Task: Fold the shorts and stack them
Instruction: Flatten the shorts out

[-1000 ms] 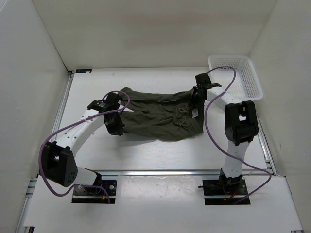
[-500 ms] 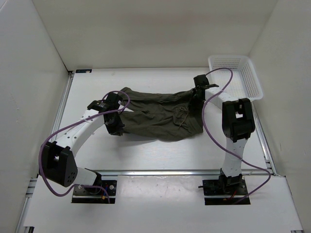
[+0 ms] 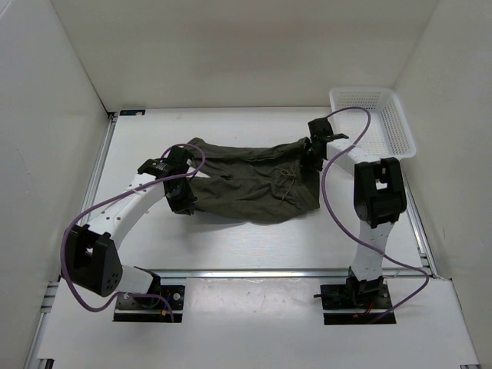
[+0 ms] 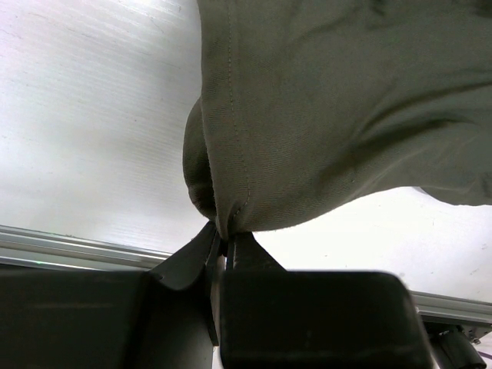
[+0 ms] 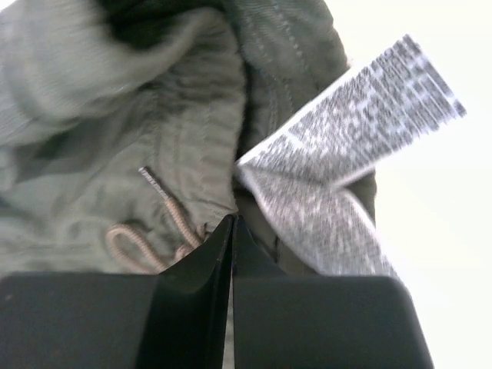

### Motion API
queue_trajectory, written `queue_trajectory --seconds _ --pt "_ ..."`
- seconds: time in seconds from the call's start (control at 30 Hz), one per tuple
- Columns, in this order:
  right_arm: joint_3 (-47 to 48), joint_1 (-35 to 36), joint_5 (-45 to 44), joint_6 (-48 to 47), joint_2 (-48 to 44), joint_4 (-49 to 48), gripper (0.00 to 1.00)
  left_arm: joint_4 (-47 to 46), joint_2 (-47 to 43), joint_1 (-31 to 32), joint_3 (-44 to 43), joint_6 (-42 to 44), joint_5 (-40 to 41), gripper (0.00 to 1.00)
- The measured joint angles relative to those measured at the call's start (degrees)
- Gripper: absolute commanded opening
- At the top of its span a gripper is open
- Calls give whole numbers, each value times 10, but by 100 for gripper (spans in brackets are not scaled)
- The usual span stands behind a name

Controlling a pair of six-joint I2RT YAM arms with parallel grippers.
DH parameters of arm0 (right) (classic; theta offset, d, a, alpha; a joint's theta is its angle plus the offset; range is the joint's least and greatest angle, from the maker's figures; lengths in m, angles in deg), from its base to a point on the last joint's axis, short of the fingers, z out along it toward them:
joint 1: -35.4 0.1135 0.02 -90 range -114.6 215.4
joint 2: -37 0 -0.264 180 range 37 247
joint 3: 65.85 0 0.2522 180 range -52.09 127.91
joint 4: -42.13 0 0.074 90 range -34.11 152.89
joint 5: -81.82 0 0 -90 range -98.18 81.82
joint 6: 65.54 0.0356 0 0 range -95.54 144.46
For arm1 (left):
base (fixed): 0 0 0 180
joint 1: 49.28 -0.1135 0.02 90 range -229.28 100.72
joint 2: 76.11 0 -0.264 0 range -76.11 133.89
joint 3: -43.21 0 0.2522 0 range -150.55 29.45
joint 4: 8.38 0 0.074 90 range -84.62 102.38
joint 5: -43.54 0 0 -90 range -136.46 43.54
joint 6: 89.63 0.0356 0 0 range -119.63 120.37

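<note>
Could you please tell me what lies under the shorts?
Only the white table shows around the shorts, whose ends are pinched by the left gripper and the right gripper. Anything beneath the spread fabric is covered and cannot be seen.

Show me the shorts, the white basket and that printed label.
shorts [image 3: 246, 186], overhead view, mid fabric.
white basket [image 3: 403, 121], overhead view, right wall.
printed label [image 5: 361, 108], right wrist view, printed face.
</note>
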Motion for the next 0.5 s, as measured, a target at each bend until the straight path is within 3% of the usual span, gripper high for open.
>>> queue_trajectory --seconds 0.5 --pt "-44 1 2 -6 -107 -16 0 10 -4 0 0 0 1 11"
